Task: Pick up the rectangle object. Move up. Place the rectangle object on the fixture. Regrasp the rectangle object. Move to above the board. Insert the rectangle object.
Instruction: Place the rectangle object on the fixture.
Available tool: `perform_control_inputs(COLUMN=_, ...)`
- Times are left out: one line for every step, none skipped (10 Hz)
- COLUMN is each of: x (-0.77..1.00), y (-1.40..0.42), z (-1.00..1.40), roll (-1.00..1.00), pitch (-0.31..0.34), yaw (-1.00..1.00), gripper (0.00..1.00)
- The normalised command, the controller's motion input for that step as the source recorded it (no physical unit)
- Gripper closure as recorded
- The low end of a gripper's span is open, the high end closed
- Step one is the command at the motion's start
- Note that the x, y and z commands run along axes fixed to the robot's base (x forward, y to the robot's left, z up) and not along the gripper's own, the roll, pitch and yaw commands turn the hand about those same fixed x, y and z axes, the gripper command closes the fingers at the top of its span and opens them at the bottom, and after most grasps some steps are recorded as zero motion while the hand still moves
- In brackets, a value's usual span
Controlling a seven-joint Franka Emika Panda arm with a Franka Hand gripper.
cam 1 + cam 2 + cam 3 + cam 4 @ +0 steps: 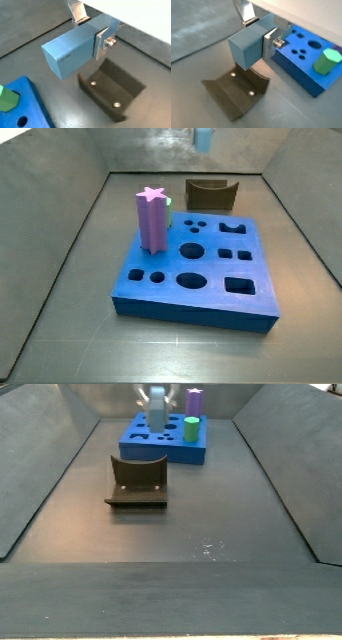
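Observation:
The rectangle object (70, 50), a light-blue bar, is clamped between the silver fingers of my gripper (91, 34), which is shut on it. Both wrist views show the bar (246, 44) hanging in the air above the fixture (110, 92), a dark open holder on the floor (238, 92). In a side view only the bar's lower end (205, 138) shows at the upper edge, high over the fixture (211, 195). The blue board (201, 273) with its many holes lies beside the fixture. The bar (159, 406) hangs above the fixture (138, 481).
A purple star-topped prism (152, 220) stands in the board. A green piece (326, 61) also stands in the board (301, 67). Sloping grey walls (40, 474) close in the floor on both sides.

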Motion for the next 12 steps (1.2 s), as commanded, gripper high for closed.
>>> perform_control_inputs(x=0.58, y=0.75, z=0.24, roll=-1.0, pitch=0.083, yaw=0.01, gripper=1.0)
perform_control_inputs(x=0.47, y=0.51, z=0.08, roll=-1.0, pitch=0.108, yaw=0.0, gripper=1.0)
perform_control_inputs(x=0.39, y=0.28, z=0.03, roll=-1.0, pitch=0.137, yaw=-0.01, gripper=1.0)
perform_control_inputs(x=0.34, y=0.13, z=0.02, roll=-1.0, pitch=0.158, yaw=-0.03, gripper=1.0)
perform_control_inputs(x=0.3, y=0.07, z=0.01, roll=-1.0, pitch=0.173, yaw=-0.03, gripper=1.0)
perform_control_inputs(x=0.2, y=0.07, z=0.0, roll=-1.0, pitch=0.203, yaw=-0.06, gripper=1.0)
perform_control_inputs(x=0.15, y=0.06, z=-0.01, roll=-1.0, pitch=0.223, yaw=-0.07, gripper=1.0)
perform_control_inputs(x=0.08, y=0.06, z=-0.01, roll=-1.0, pitch=0.249, yaw=-0.1, gripper=1.0)
perform_control_inputs(x=0.07, y=0.05, z=-0.01, roll=-1.0, pitch=0.25, yaw=-0.13, gripper=1.0)
perform_control_inputs(x=0.07, y=0.05, z=-0.01, roll=-0.92, pitch=0.251, yaw=-0.12, gripper=1.0)
perform_control_inputs(x=0.09, y=0.05, z=-0.01, roll=-0.76, pitch=0.228, yaw=-0.12, gripper=1.0)
perform_control_inputs(x=0.1, y=0.06, z=-0.02, roll=-0.55, pitch=0.206, yaw=-0.12, gripper=1.0)
